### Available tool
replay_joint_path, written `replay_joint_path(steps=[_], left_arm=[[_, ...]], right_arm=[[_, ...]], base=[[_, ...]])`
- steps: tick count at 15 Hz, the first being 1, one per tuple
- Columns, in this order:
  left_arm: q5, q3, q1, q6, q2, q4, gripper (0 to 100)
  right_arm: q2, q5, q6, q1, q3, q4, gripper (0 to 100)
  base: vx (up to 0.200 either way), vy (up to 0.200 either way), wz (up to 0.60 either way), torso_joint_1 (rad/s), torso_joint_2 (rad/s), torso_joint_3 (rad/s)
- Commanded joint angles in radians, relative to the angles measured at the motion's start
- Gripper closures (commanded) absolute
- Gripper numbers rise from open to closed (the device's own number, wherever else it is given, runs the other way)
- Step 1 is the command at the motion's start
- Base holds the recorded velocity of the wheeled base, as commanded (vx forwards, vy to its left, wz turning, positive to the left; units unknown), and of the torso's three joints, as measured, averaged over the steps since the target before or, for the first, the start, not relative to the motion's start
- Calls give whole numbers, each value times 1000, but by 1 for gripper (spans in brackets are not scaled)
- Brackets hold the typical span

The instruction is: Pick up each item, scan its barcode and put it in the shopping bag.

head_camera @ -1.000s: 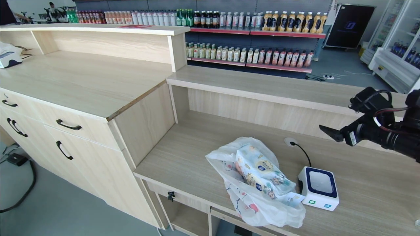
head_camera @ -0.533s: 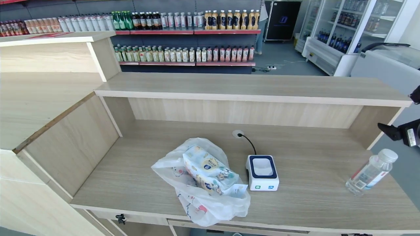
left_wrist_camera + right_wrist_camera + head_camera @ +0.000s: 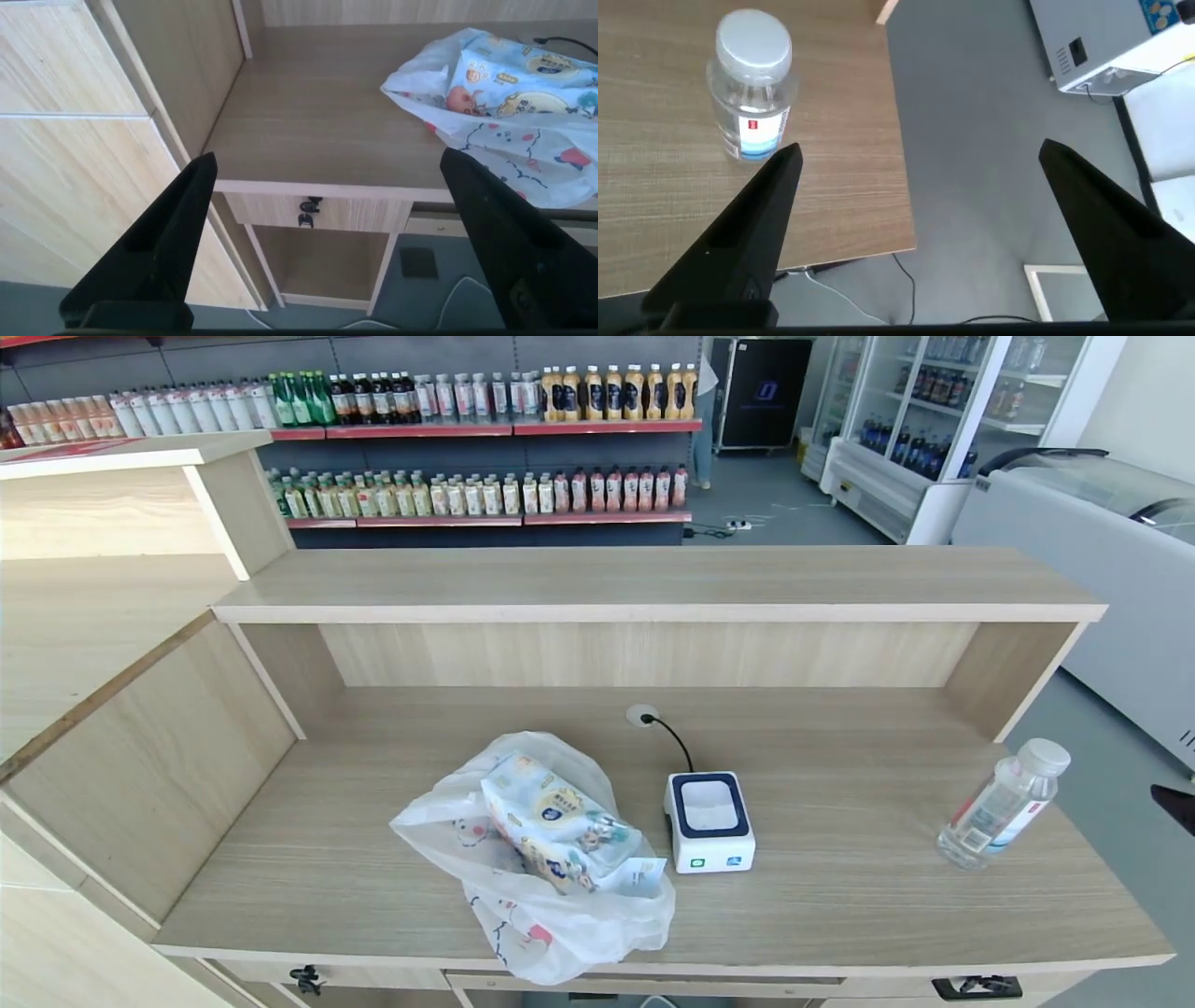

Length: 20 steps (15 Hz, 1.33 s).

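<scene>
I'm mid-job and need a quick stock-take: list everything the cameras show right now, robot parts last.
shopping bag: one, translucent white with cartoon print, on the counter, drooping over its front edge.
soft pack: one, pale blue and yellow print, lying in the bag's open mouth.
scanner: one, white with dark blue frame, mid-counter, right beside the bag.
cable: one, black, from the scanner back to a hole in the counter.
water bottle: one, clear with pale cap, standing near the counter's right end.
counter: one, light wood.
drink shelves: rows of bottles, mixed colours, behind the counter.
coolers: white, back right.
left gripper: black, open, off the counter's front, bag side.
right gripper: black, open, by the counter's right end.
</scene>
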Motion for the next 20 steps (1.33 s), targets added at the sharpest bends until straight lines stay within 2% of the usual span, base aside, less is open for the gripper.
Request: replay_joint_path(steps=[1,6,9,13,20], left_arm=[[0,0,1,-1,0,0,0],[0,0,1,0,0,0,0],[0,0,-1,-1,0,0,0],[0,0,1,0,0,0,0],[0,0,-1,-1,0,0,0]], right_arm=[[39,2,-3,-76,27,22,0],[108,4,-3,-201,53,57,0],[160,16,-3,-238,46,45,0],[275,128,-3,-251,43,-128,0],[483,386,-75,-245,40,-263,0]], base=[[0,0,0,0,0,0],[0,0,0,0,0,0],[0,0,0,0,0,0],[0,0,0,0,0,0],[0,0,0,0,0,0]])
